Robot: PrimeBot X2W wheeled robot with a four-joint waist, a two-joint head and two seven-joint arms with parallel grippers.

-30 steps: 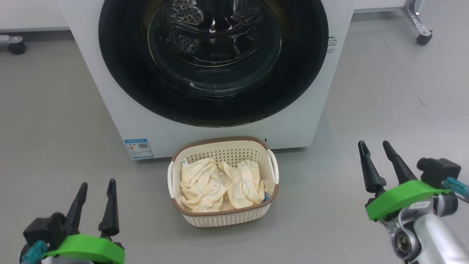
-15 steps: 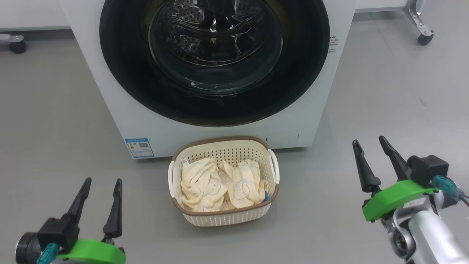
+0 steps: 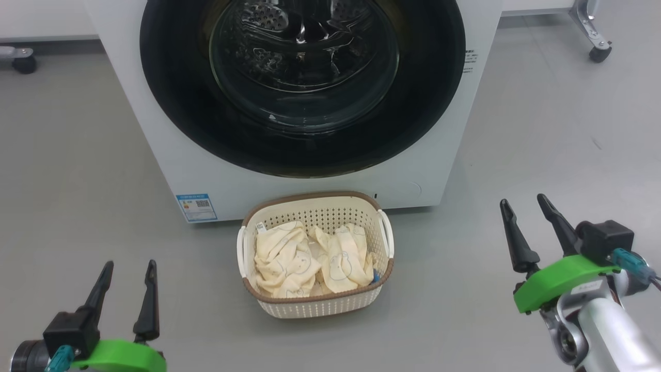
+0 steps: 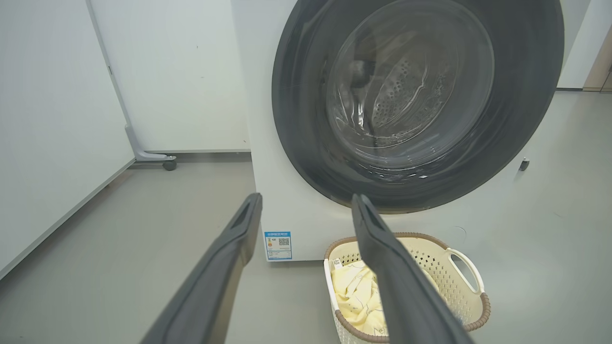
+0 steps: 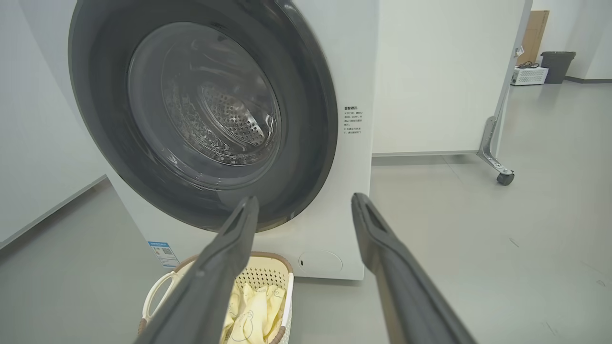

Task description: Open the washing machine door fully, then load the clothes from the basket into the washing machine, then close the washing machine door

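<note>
- Since one second ago, the left gripper (image 3: 129, 264) has shifted slightly toward the lower left corner of the head view. The right gripper (image 3: 521, 200) sits at nearly the same position as before.
- Left gripper: jaws spread wide, nothing between them, above the floor (image 3: 77, 181) to the left of the basket (image 3: 320, 307), well apart from it.
- Right gripper: jaws spread wide, empty, to the right of the basket, well apart from it.
- Washing machine door (image 3: 302, 150): closed flat against the washing machine (image 3: 170, 155). The perforated drum shows through the glass.
- Basket: upright on the floor, just in front of the washing machine, below the door.
- Clothes (image 3: 289, 258): crumpled inside the basket. A small blue piece (image 3: 375, 277) lies at its right wall.
</note>
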